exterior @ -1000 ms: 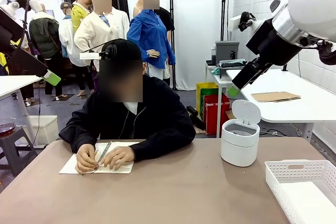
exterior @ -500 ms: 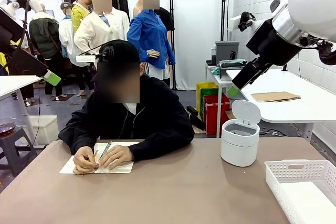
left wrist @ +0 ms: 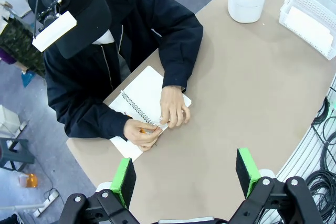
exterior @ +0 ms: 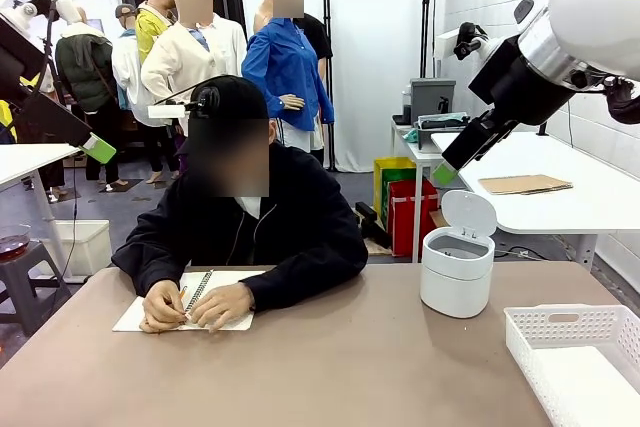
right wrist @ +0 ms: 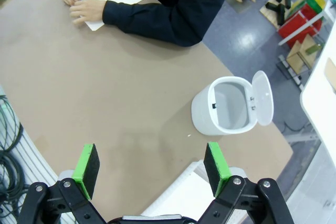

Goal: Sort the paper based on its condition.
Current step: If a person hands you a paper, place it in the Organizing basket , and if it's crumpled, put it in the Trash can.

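A: Nearest item, right side: white lattice tray (exterior: pixel 575 357), a pale sheet lying flat in its bottom. Position matches the earlier frames.

B: Next back: white bin (exterior: pixel 458 269), lid tipped up, nothing visible inside in the right wrist view. Also unmoved.

A: Right end effector (right wrist: pixel 152 174): raised well above the worktop (exterior: pixel 330 367), green pads spread wide, nothing between them. The arm holds the same pose over the last second.

B: Left end effector (left wrist: pixel 185 176): likewise released, pads wide apart, grasping nothing, hanging high over the worktop near the person.

A: Far left of the worktop: spiral notebook (exterior: pixel 190 300), open, under both of the person's hands. The paper is not yet loose; the pages remain bound.

B: Change noted: small only. The person's hand (exterior: pixel 225 304) at the spiral binding shifts a little along the coil; the other hand (exterior: pixel 162 307) stays on the left page; the head tilts slightly.

A: Reading for the task: the person appears to be working a page free at the binding. No sheet is ready to hand over, so sorting has not begun from this side.

B: Entry for both arms: waiting. The likely next requirement is a free sheet, then a judgement of flat or crumpled, with tray or bin as destinations, though which condition goes where cannot be told.
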Tool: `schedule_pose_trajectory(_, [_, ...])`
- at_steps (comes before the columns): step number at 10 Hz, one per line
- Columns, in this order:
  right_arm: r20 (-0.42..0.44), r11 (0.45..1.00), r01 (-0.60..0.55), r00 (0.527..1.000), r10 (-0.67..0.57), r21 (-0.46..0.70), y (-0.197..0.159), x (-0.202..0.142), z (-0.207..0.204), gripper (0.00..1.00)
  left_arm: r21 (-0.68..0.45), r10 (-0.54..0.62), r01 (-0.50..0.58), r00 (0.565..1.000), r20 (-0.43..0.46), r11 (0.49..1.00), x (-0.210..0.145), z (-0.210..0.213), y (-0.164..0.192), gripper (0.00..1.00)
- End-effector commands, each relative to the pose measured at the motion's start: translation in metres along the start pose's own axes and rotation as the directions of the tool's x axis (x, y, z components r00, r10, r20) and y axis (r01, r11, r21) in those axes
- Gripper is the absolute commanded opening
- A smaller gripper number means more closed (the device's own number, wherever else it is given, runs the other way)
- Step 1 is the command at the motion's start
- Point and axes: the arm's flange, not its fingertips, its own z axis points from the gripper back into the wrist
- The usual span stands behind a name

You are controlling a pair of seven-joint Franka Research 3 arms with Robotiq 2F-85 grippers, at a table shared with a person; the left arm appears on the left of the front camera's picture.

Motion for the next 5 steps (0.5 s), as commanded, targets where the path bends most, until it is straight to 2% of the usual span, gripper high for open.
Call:
schedule_pose_trajectory(1, [-0.011,1.000,0.011,1.000,-0.011,-0.005,0.0018,-0.0003,-0.0005,1.00,0.001,-0.001,0.001,1.000,-0.001,1.000,0.0000,0.0000,0.0000,1.00])
schedule_pose_trajectory(5, [-0.011,1.000,0.011,1.000,-0.011,-0.005,0.0018,-0.0003,-0.0005,1.00,0.001,-0.001,0.001,1.000,-0.001,1.000,0.0000,0.0000,0.0000,1.00])
